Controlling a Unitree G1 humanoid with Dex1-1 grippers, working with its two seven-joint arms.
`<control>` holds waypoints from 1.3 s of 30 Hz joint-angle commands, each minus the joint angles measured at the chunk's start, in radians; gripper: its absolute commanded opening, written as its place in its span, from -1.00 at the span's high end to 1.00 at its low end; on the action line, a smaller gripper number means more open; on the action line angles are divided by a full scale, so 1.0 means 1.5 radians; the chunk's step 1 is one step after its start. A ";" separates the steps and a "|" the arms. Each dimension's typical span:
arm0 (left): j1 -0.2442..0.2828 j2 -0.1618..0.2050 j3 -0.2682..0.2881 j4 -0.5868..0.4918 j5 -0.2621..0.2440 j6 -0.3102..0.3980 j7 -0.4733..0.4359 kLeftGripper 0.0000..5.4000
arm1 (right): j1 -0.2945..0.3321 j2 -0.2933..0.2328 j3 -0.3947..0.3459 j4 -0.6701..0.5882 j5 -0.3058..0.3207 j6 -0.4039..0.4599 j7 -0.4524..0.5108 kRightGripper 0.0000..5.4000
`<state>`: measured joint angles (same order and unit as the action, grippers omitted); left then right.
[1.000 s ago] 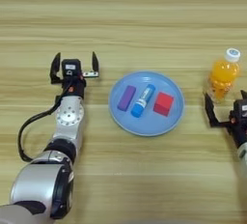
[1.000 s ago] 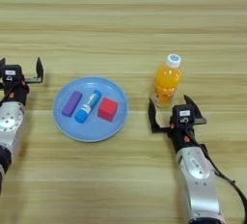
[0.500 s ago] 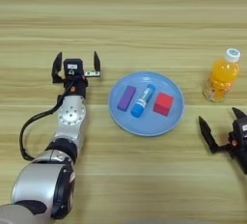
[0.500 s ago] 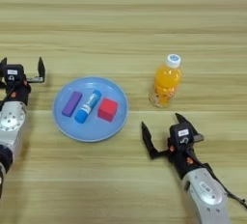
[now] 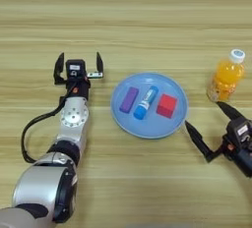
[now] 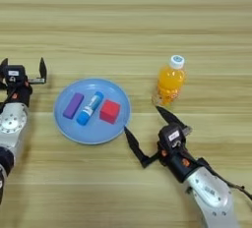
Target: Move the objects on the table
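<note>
On the table (image 5: 147,20), a blue plate (image 5: 147,126) holds a flat purple block (image 5: 129,99), a blue tube (image 5: 145,102) with a white label and a red cube (image 5: 166,105), lying side by side. An orange-drink bottle (image 6: 170,82) with a white cap stands upright to the right of the plate. My right gripper (image 6: 141,119) is open just in front of the bottle, its fingers angled toward the plate's right rim and holding nothing. My left gripper (image 5: 78,64) is open and empty to the left of the plate.
The left arm (image 5: 69,133) lies along the table from the near left corner, with a black cable (image 5: 29,128) looping beside it. The right forearm (image 6: 206,192) comes in from the near right.
My right gripper has pulled back from the bottle's base toward the near edge and swung its open fingers leftward. The bottle, the plate and the left arm have not moved.
</note>
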<state>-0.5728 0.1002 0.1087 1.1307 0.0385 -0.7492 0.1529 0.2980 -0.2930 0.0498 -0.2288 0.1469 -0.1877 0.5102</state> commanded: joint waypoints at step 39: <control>-0.011 -0.001 -0.007 0.004 0.010 0.013 0.006 -1.00 | -0.244 0.048 0.128 0.163 -0.072 0.120 -0.012 -0.99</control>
<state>-0.5741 0.0993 0.1028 1.1309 0.0406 -0.7477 0.1549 -0.0374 -0.2268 0.2484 -0.0111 0.0441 -0.0278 0.4999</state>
